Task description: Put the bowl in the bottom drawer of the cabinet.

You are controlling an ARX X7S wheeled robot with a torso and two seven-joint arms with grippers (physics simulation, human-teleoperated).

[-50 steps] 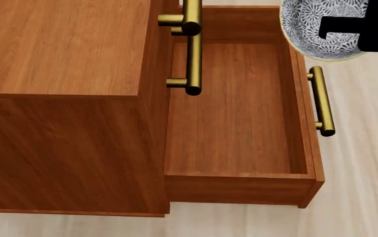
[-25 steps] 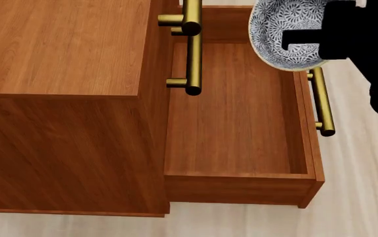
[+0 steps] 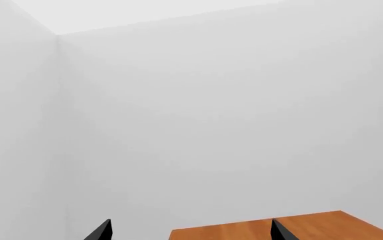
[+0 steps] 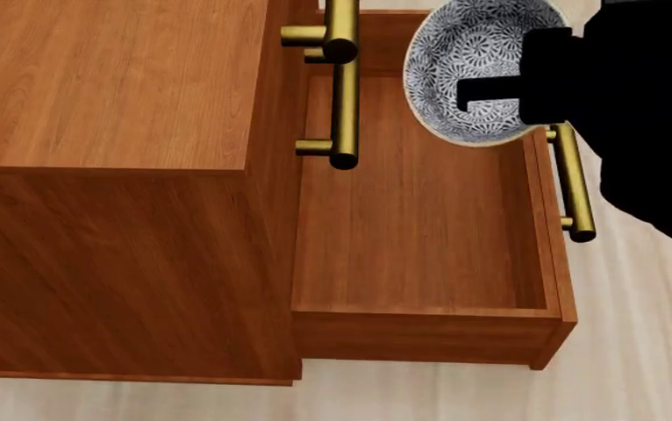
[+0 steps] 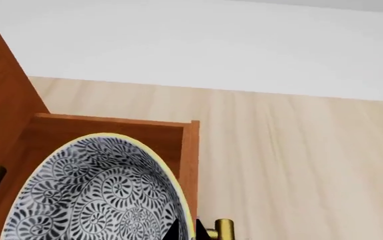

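1. Clamping the bowl (image 4: 471, 66) by its rim, right gripper (image 4: 511, 92) holds it tilted over the open bottom drawer (image 4: 418, 219); arm hides bowl's right side.
2. Left gripper (image 3: 190, 231): only two tips show, jaws apart, empty.

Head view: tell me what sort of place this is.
Likely a bare simulated room rather than a lived-in home: a lone wooden cabinet with its bottom drawer pulled open, pale plank floor, and blank white walls.
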